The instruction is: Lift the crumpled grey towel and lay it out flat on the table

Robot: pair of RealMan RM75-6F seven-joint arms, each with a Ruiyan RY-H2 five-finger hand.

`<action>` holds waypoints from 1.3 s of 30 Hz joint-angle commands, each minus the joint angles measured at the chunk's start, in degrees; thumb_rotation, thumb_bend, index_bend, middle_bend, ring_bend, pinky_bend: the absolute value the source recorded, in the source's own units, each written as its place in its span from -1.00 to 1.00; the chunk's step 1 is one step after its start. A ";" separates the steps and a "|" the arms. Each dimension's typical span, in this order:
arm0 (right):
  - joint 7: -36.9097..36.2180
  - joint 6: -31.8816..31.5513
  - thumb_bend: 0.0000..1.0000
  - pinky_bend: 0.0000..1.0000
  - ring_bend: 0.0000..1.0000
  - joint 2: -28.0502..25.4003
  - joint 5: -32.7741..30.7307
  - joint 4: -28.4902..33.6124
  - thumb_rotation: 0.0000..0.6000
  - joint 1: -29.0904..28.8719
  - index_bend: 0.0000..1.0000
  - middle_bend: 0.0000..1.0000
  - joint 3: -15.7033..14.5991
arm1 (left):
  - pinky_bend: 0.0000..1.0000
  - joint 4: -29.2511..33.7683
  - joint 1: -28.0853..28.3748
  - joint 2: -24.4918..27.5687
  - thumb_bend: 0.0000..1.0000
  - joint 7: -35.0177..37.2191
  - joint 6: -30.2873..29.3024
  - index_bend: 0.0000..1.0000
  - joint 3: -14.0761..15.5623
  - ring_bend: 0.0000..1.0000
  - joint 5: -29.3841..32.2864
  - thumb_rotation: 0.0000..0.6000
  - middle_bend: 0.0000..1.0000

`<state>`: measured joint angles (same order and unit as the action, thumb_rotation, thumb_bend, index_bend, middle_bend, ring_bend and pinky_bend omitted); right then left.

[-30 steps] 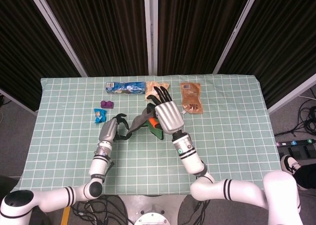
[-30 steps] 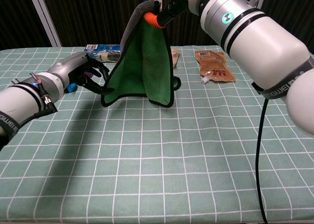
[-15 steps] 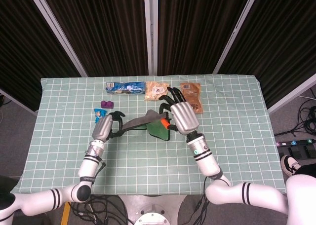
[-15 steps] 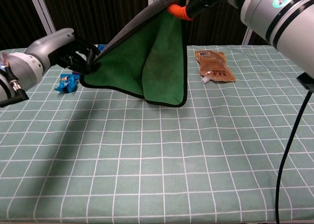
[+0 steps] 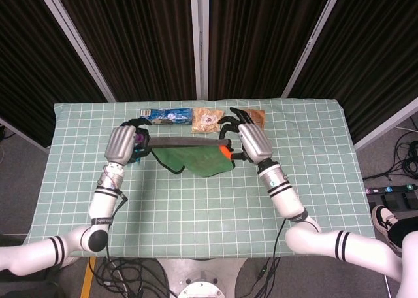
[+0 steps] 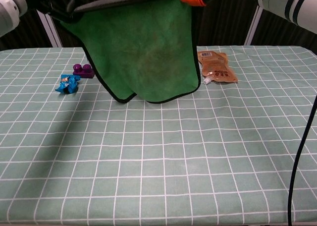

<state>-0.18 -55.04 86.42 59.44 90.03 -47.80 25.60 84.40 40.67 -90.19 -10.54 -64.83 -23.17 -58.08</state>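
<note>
A green-checked table (image 6: 198, 161) stands before dark curtains (image 5: 144, 30). Above it, the left robot hand (image 5: 121, 144) and right robot hand (image 5: 251, 141) each grip a top corner of the towel (image 6: 143, 47), which hangs spread.

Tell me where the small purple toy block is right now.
In the chest view the purple toy block sits on the table's left side, just behind the crumpled blue wrapper and left of the hanging green-and-grey towel.

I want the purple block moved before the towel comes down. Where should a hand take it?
Probably across the purple block's long sides, coming from above: it lies flat and low on the table with studs up, and the blue wrapper sits close at its front-left, crowding a sideways approach.
</note>
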 commanded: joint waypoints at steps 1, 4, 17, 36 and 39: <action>-4.42 2.05 -0.19 -1.00 -1.00 -0.25 0.95 -3.79 0.99 -1.63 0.62 -0.49 2.03 | -0.39 -5.14 2.53 -2.16 -0.04 -1.07 -2.65 0.64 -3.13 -0.39 0.73 1.00 -0.14; -7.83 2.46 -0.19 -1.00 -1.00 -0.26 2.99 -6.63 0.99 -2.21 0.62 -0.49 2.52 | -0.39 -8.06 3.42 -3.43 -0.04 -0.95 -4.19 0.64 -3.83 -0.39 0.23 1.00 -0.14; -20.96 7.07 -0.22 -1.00 -1.00 -0.22 13.12 -13.32 1.00 1.33 0.62 -0.49 -8.09 | -0.39 -1.65 -2.56 -3.75 -0.07 0.14 -5.24 0.63 9.43 -0.39 -8.04 1.00 -0.14; -23.16 2.64 -0.70 -1.00 -1.00 1.76 22.31 -13.40 0.94 8.31 0.30 -0.61 -20.61 | -0.39 4.20 -6.03 -6.70 -0.31 -3.76 -2.40 0.25 18.39 -0.39 -13.53 1.00 -0.18; -21.70 2.73 -0.99 -1.00 -1.00 1.71 22.48 -12.85 0.69 9.12 -0.01 -0.74 -21.94 | -0.39 5.46 -5.94 -6.65 -0.51 -5.20 -1.31 0.02 18.84 -0.39 -13.36 1.00 -0.23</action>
<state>-22.36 -52.31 88.11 81.76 76.94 -39.04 4.12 89.23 34.70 -96.85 -15.03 -66.70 -4.63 -71.63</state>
